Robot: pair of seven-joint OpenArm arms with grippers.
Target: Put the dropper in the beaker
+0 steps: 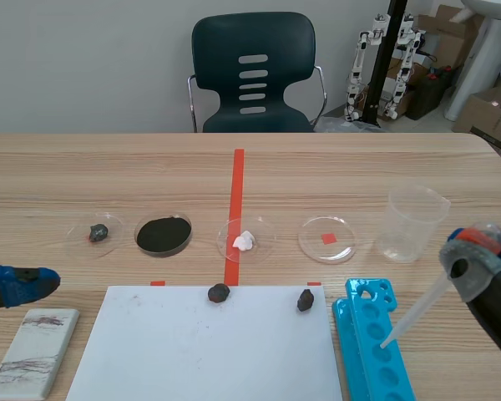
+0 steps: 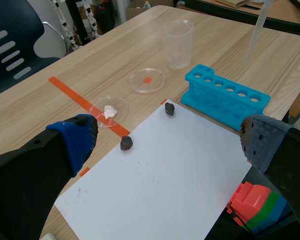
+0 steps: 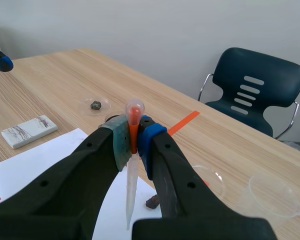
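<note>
Right gripper [image 3: 132,137] is clamped on the dropper [image 3: 131,195] just under its orange-necked bulb, holding it clear of the table with the tip slanting down toward the blue test tube rack [image 1: 369,342]. Left gripper [image 2: 167,142] hangs near the white sheet [image 1: 209,351], fingers spread wide, holding nothing. Beyond the rack stands the clear beaker [image 1: 412,224], upright, apparently holding nothing. The carry looks to be the step in hand: next the tip should go over the beaker's mouth, nearer to vertical, be lowered in, then let go
</note>
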